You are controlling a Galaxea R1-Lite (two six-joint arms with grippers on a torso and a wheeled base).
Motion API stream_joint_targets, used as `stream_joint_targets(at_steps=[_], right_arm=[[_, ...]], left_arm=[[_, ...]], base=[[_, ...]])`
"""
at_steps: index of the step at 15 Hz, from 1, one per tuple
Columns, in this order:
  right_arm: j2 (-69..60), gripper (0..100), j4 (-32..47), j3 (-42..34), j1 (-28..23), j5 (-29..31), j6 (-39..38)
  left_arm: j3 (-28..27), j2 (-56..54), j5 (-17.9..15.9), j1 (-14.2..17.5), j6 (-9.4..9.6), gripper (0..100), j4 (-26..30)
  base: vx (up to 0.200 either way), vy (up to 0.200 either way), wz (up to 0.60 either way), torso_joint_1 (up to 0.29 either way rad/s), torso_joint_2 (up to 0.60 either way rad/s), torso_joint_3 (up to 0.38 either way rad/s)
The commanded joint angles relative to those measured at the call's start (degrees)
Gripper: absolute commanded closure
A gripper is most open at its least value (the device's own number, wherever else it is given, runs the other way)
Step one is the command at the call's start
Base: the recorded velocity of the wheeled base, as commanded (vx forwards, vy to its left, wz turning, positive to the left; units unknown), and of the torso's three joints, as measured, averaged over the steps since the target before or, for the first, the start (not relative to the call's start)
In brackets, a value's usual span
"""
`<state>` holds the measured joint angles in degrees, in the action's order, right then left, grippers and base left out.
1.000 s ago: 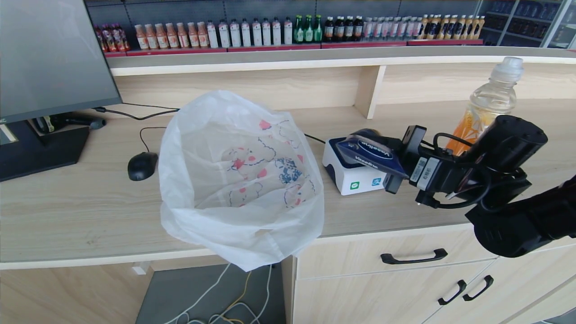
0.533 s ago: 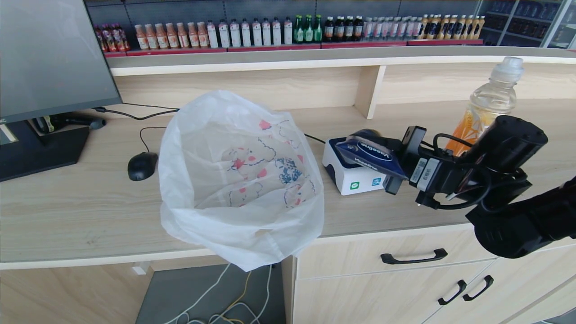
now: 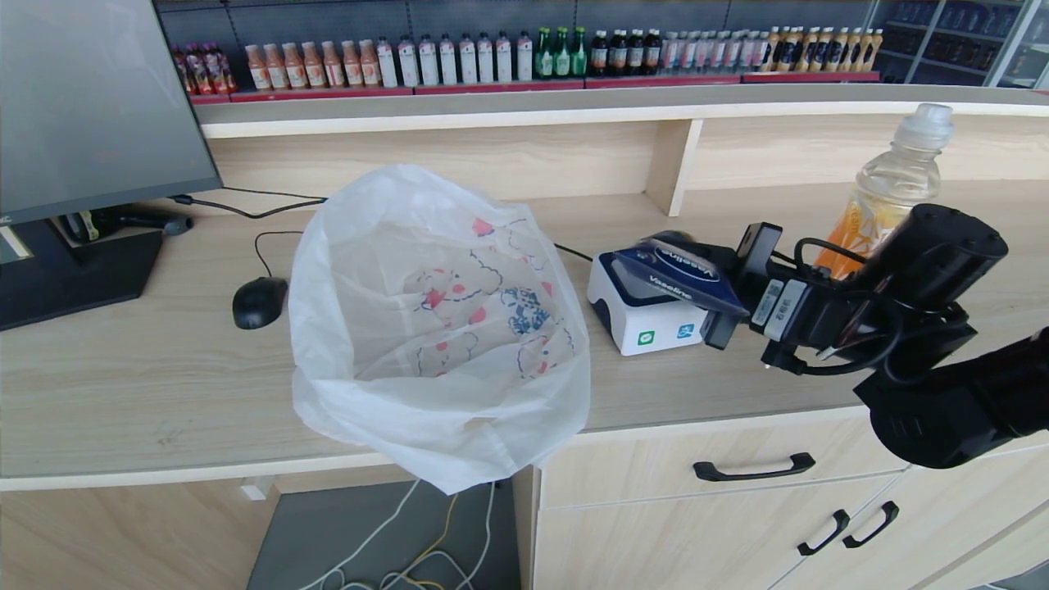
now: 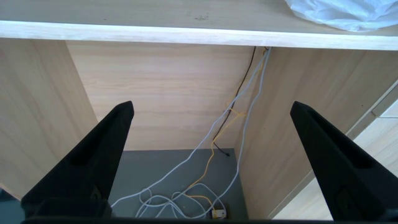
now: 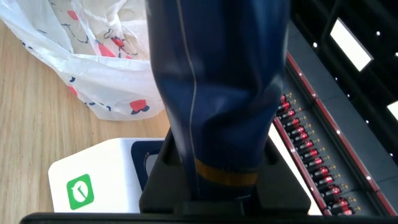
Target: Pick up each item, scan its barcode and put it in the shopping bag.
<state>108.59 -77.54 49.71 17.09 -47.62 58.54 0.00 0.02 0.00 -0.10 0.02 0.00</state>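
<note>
A white plastic shopping bag (image 3: pixel 434 328) with a red and blue cartoon print stands open on the wooden counter (image 3: pixel 147 385). Just right of it sits a white and blue barcode scanner box (image 3: pixel 643 319). My right gripper (image 3: pixel 715 288) is shut on a dark blue tube (image 3: pixel 676 272), holding it slanted just above the scanner's top. In the right wrist view the tube (image 5: pixel 217 93) hangs over the scanner (image 5: pixel 106 180), with the bag (image 5: pixel 93 56) beyond. An orange drink bottle (image 3: pixel 889 184) stands behind the right arm. My left gripper (image 4: pixel 210 112) is open in front of the counter.
A black mouse (image 3: pixel 259 301) lies left of the bag, and a monitor (image 3: pixel 90 98) stands at the far left. A raised shelf divider (image 3: pixel 672 164) is behind the scanner. Drawers with black handles (image 3: pixel 754 469) are under the counter. Cables (image 4: pixel 217 155) hang below it.
My right gripper has lifted the blue tube slightly up and back over the scanner. The bag, scanner and bottle have stayed put.
</note>
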Motion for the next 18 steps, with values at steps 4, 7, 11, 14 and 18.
stream_joint_targets(at_steps=[4,7,11,14,18], right_arm=[[-2.2,100,-0.1,0.5,1.1,4.0,-4.1],[-3.5,100,-0.2,0.6,1.9,7.7,-8.6],[-5.8,100,-0.2,-1.2,2.1,9.7,-14.2],[-7.3,100,-0.9,-1.9,2.5,14.0,-20.6],[-7.5,100,-2.4,-3.0,5.8,22.3,-32.1]], left_arm=[[0.0,0.0,0.0,0.0,-0.02,0,0.0],[0.0,0.0,0.0,0.0,-0.02,0,0.0],[0.0,0.0,0.0,0.0,-0.02,0,0.0],[0.0,0.0,0.0,0.0,-0.02,0,0.0],[0.0,0.0,0.0,0.0,-0.02,0,0.0]], base=[[0.000,0.000,0.00,0.000,0.00,0.000],[0.000,0.000,0.00,0.000,0.00,0.000],[0.000,0.000,0.00,0.000,0.00,0.000],[0.000,0.000,0.00,0.000,0.00,0.000],[0.000,0.000,0.00,0.000,0.00,0.000]])
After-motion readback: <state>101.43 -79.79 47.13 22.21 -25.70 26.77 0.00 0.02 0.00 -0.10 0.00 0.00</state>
